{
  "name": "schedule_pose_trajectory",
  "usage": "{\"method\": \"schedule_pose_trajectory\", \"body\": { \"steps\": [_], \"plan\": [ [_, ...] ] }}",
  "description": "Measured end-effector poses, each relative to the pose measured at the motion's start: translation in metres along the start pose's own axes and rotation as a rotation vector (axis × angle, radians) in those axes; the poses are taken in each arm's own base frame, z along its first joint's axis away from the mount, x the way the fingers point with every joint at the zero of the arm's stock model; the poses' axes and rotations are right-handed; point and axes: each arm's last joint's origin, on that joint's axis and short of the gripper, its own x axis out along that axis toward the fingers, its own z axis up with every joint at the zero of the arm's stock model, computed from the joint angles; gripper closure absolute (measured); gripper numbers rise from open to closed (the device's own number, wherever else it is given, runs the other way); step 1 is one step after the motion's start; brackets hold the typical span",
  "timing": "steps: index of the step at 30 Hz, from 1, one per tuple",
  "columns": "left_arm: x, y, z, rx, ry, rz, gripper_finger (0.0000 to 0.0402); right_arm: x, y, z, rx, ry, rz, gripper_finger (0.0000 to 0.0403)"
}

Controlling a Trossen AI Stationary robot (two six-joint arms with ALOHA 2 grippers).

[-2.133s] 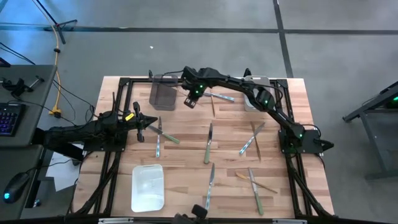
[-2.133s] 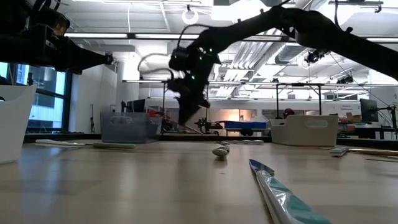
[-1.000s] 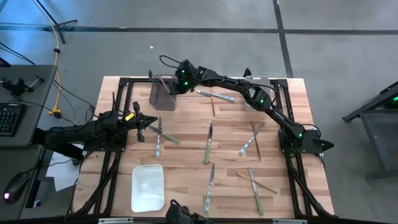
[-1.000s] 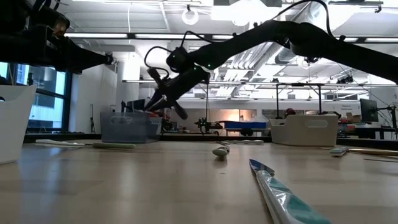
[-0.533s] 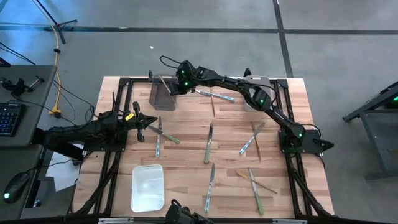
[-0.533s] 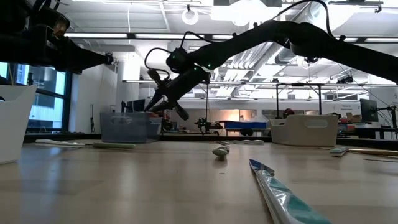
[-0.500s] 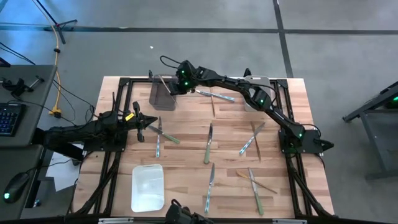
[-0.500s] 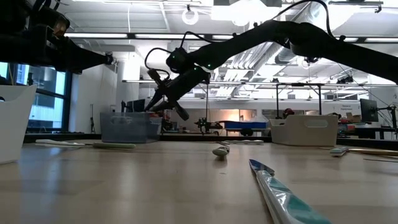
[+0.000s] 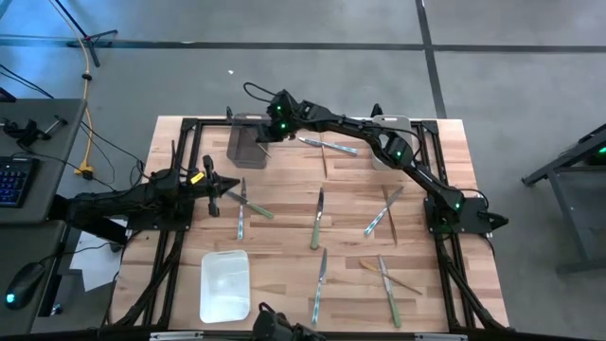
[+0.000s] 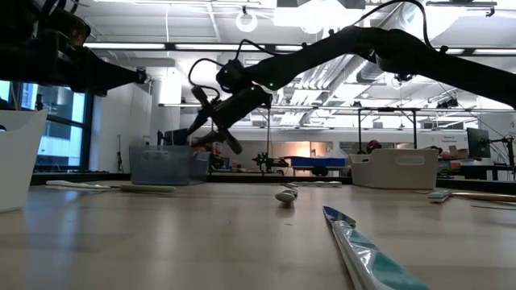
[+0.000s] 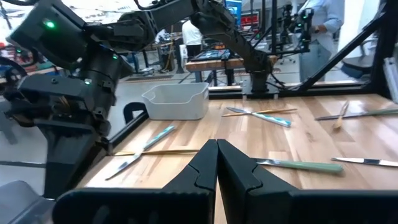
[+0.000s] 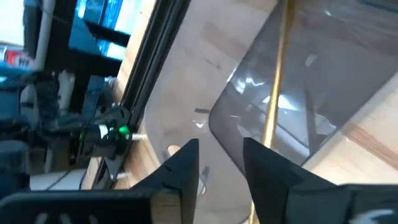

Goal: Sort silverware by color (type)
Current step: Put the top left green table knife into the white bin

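Note:
My right gripper (image 12: 221, 155) hangs open over the grey see-through bin (image 9: 244, 142) at the table's far edge. A thin brown stick (image 12: 278, 74) lies slanted inside the bin (image 12: 323, 87), running past one finger. The rest of the silverware lies flat on the table: green-handled knives (image 9: 317, 225) (image 9: 319, 284), silvery pieces (image 9: 329, 145) (image 9: 379, 218) and brown sticks (image 9: 324, 159) (image 9: 390, 280). My left gripper (image 9: 230, 192) waits shut at the table's left, nothing between its fingers (image 11: 217, 149). My right gripper has nothing between its open fingers. The brown stick's lower stretch (image 12: 268, 134) passes behind one fingertip (image 12: 261, 158); I cannot tell whether the two touch.
A white bin (image 9: 225, 284) stands near the front left, and another white bin (image 9: 390, 126) sits at the far right, under the right arm. A green-handled knife (image 9: 240, 216) and a crossed piece lie just off my left gripper. Black frame rails run along the table's sides.
My right gripper has moved over the grey bin and opened. The brown stick that stuck out over the bin's rim now lies inside it.

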Motion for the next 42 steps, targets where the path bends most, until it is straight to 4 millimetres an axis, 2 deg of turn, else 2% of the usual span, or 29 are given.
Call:
{"method": "schedule_pose_trajectory", "body": {
  "steps": [3, 5, 8, 10, 15, 18, 22, 24, 26, 29, 31, 38, 42],
  "plan": [
    [0.000, -0.001, 0.000, -0.011, -0.002, -0.025, 0.0401, -0.007, 0.000, 0.004, -0.077, 0.022, 0.029, 0.0289],
    [0.000, -0.001, 0.000, -0.012, -0.003, -0.040, 0.0401, -0.022, 0.004, 0.009, -0.155, 0.039, 0.034, 0.0304],
    [0.000, -0.001, 0.000, -0.030, 0.000, -0.044, 0.0401, -0.049, 0.012, 0.011, -0.348, 0.084, -0.023, 0.0352],
    [0.000, -0.001, -0.001, -0.035, 0.008, -0.047, 0.0401, -0.059, 0.015, 0.005, -0.478, 0.141, -0.084, 0.0388],
    [0.000, -0.003, -0.001, -0.040, 0.002, -0.088, 0.0401, -0.050, 0.029, -0.020, -0.716, 0.243, -0.120, 0.0394],
    [0.000, -0.003, -0.001, -0.072, 0.002, -0.099, 0.0401, -0.031, 0.038, -0.032, -0.832, 0.185, -0.063, 0.0400],
    [0.001, -0.003, -0.002, -0.079, 0.016, -0.101, 0.0401, -0.005, 0.042, -0.052, -0.914, 0.105, -0.036, 0.0402],
    [0.001, -0.003, -0.002, -0.081, 0.024, -0.101, 0.0401, 0.003, 0.042, -0.064, -0.938, 0.068, -0.031, 0.0402],
    [0.002, -0.003, -0.003, -0.081, 0.036, -0.103, 0.0401, 0.002, 0.045, -0.076, -0.960, 0.015, -0.024, 0.0403],
    [0.003, -0.004, -0.004, -0.080, 0.050, -0.106, 0.0401, -0.014, 0.052, -0.091, -0.977, -0.098, 0.039, 0.0403],
    [0.004, -0.004, -0.005, -0.080, 0.059, -0.113, 0.0401, -0.026, 0.049, -0.105, -0.973, -0.168, 0.067, 0.0403],
    [0.008, -0.007, -0.009, -0.092, 0.109, -0.174, 0.0401, -0.079, 0.030, -0.170, -0.967, -0.294, 0.070, 0.0403],
    [0.012, -0.007, -0.004, -0.117, 0.171, -0.183, 0.0401, -0.105, 0.014, -0.203, -0.963, -0.269, 0.012, 0.0403]
  ]
}}
